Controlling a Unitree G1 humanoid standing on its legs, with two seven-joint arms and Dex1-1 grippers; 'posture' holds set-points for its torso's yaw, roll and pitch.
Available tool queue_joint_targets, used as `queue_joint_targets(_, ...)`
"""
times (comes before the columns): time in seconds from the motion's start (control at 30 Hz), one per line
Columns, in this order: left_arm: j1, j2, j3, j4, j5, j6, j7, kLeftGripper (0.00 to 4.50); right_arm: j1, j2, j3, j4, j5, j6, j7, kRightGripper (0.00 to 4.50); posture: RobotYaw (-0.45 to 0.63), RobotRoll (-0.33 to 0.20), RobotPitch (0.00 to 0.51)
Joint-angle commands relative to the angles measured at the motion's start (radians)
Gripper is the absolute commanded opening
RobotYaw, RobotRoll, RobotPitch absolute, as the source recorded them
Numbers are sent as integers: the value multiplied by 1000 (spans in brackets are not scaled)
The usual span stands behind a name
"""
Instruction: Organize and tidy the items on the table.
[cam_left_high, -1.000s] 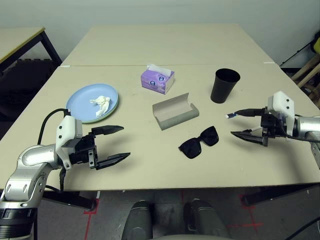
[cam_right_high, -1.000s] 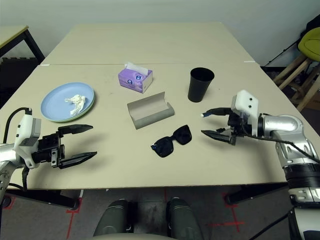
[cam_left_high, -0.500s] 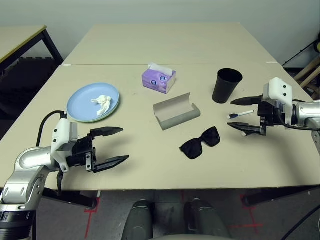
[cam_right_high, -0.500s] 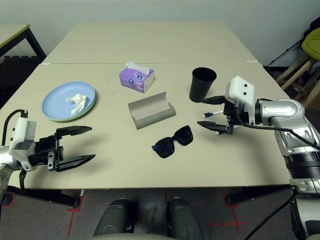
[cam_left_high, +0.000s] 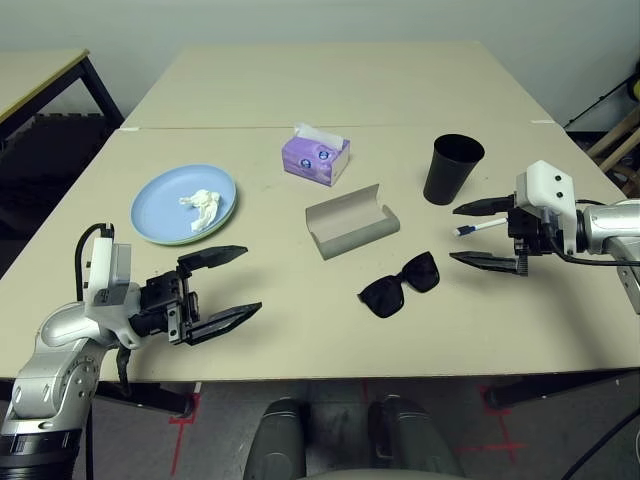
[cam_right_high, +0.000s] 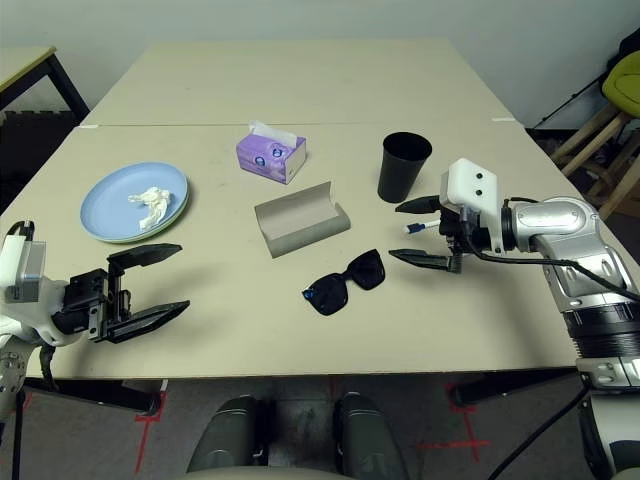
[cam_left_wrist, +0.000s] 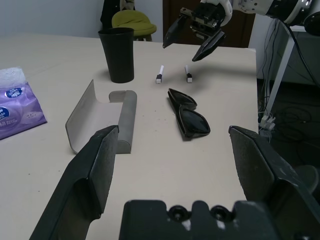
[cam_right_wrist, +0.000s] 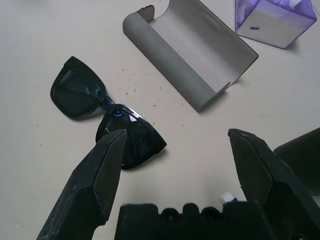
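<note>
On the table (cam_left_high: 300, 335) a light blue plate (cam_left_high: 160, 205) rests on a pale green one at the left and holds a crumpled white tissue (cam_left_high: 201, 205). A purple tissue box (cam_left_high: 315, 157) stands behind the open grey glasses case (cam_left_high: 350, 222). Black sunglasses (cam_left_high: 399, 285) lie in front of the case. The black tumbler (cam_left_high: 452, 170) stands upright at the right. Two white pens (cam_left_wrist: 159, 75) lie near it, one (cam_left_high: 478, 228) just under my right gripper (cam_left_high: 453, 235), which hovers open. My left gripper (cam_left_high: 252, 280) stands open near the front edge, in front of the plates.
A second beige tabletop (cam_left_high: 320, 80) adjoins at the back. A black-legged table (cam_left_high: 40, 85) stands off to the far left, and a stool with a yellow-green seat (cam_right_high: 625, 90) to the right. Bare tabletop lies between the plates and the case.
My right gripper has moved back and inward from the front right to hover over the pens beside the tumbler. My left arm has drawn back slightly. Both stay open.
</note>
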Motion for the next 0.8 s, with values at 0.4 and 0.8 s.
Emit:
queue_joint_targets(0.4, 17, -1, 12, 18, 2, -28, -46, 4478, -70, -13, 56, -63, -45, 67, -12, 4500, 76, 0, 76)
queue_joint_targets(0.8, -2, -13, 2, 41, 10, -44, -45, 4478, -315, 41, 281, 14, -183, 150, 113, 4500, 93, 0, 77)
